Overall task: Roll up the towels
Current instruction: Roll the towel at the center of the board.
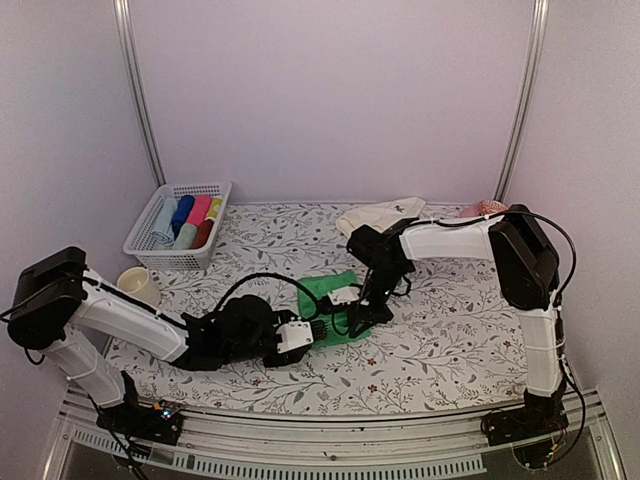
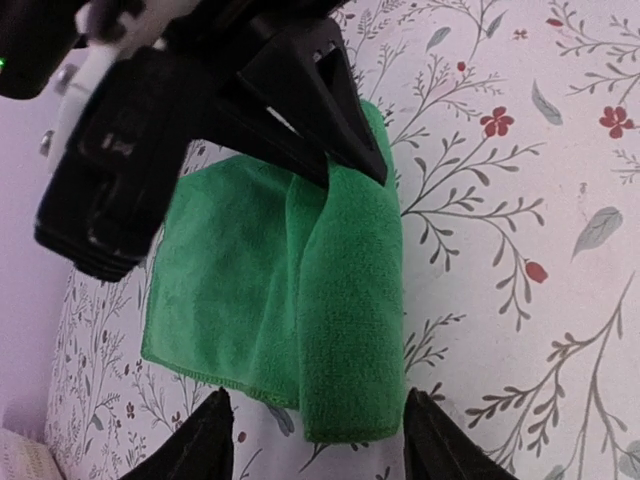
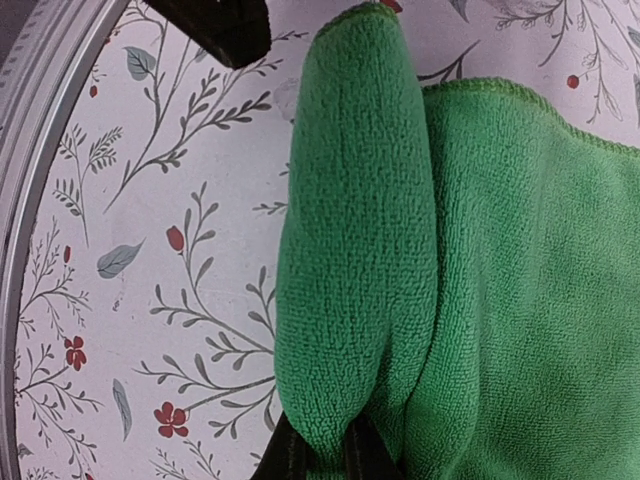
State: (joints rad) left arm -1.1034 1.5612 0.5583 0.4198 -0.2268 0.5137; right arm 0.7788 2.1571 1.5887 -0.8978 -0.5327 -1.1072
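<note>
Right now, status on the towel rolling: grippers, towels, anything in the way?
Right gripper shut on rolled edge of green towel. Left gripper open, straddling the roll's other end. White towel at the back, not yet rolled. Nothing else on the green one.

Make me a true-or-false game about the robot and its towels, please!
1. The green towel is partly rolled, with one side flat on the table. True.
2. The right gripper is wide open. False: it is shut, pinching the rolled edge of the green towel.
3. The cream towel sits rolled in the basket. False: it lies loose on the table at the back, outside the basket.
4. The left gripper is open, with a finger on each side of the roll's end. True.
5. The basket holds coloured rolls. True.
</note>
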